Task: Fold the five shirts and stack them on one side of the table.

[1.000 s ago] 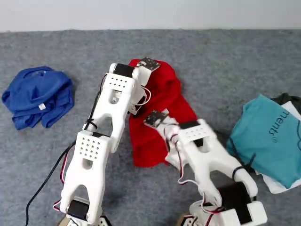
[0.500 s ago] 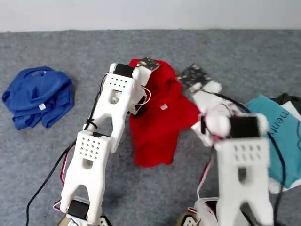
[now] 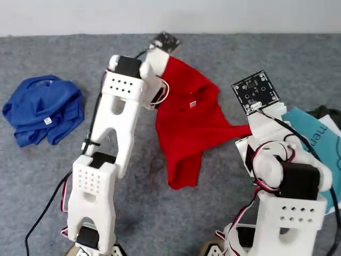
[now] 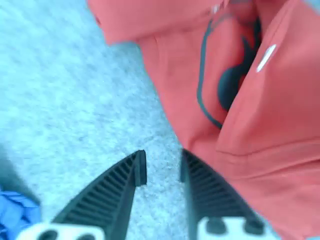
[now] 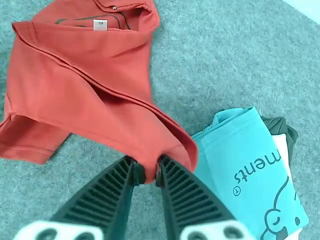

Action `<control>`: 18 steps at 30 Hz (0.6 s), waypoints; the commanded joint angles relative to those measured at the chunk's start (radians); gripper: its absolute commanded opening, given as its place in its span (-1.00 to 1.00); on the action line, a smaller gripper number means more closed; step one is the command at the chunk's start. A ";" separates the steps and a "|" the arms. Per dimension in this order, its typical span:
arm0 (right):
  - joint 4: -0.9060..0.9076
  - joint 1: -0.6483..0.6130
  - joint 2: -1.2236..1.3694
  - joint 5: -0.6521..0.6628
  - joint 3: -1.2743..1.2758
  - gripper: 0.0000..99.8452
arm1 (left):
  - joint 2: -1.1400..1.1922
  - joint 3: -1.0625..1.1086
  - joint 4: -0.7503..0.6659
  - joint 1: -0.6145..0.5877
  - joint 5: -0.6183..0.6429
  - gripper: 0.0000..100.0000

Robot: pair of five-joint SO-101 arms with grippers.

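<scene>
High view: red shirt [image 3: 189, 122] lies mid-frame, unfolded, one corner stretched toward frame right. Blue shirt [image 3: 42, 106] sits crumpled at far left. Teal shirt [image 3: 311, 154] lies at right edge over dark cloth [image 3: 326, 112] and white cloth [image 3: 314, 210], probably the stack. Left wrist view: left gripper [image 4: 161, 167] has its jaws slightly spread, with grey carpet [image 4: 75, 100] between them and red cloth just beside. Right wrist view: right gripper [image 5: 146, 172] is pinching the red shirt's edge. Red and blue likely remain to be folded.
</scene>
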 commanded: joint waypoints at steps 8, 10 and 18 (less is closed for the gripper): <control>-0.157 0.108 -0.018 -0.078 -0.038 -0.98 | -0.299 0.255 0.021 -0.006 -0.012 -0.62; -0.277 0.137 -0.013 -0.127 -0.038 -0.98 | -0.336 0.351 0.021 -0.006 -0.012 -0.62; -0.446 0.240 0.093 -0.230 -0.115 -0.98 | -0.381 0.682 0.020 -0.002 -0.014 -0.62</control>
